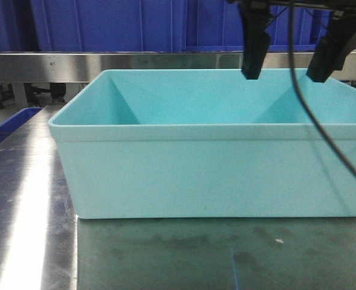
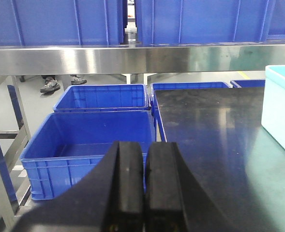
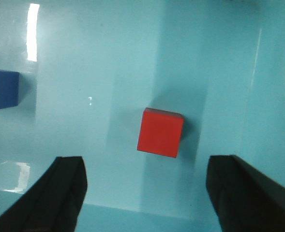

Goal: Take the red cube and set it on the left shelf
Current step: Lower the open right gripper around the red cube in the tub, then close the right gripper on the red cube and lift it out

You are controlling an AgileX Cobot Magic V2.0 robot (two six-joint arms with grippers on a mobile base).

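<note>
The red cube [image 3: 160,132] lies on the floor of the pale turquoise tub [image 1: 184,175]. In the right wrist view my right gripper [image 3: 144,170] hangs open above it, with the cube just ahead of the gap and touching neither finger. From the front, the right gripper [image 1: 283,76] has its two black fingers dipping over the tub's back rim, and the cube is hidden by the tub wall. My left gripper [image 2: 144,154] is shut on nothing, off the table's left side. The left shelf [image 2: 132,58] is a steel rail carrying deep-blue crates [image 2: 60,21].
A blue cube [image 3: 2,88] sits at the left of the tub floor. Two open blue crates [image 2: 94,145] stand low beside the dark tabletop [image 2: 215,135]. The tub's corner [image 2: 282,101] shows at the right. A black cable [image 1: 313,121] hangs across the tub.
</note>
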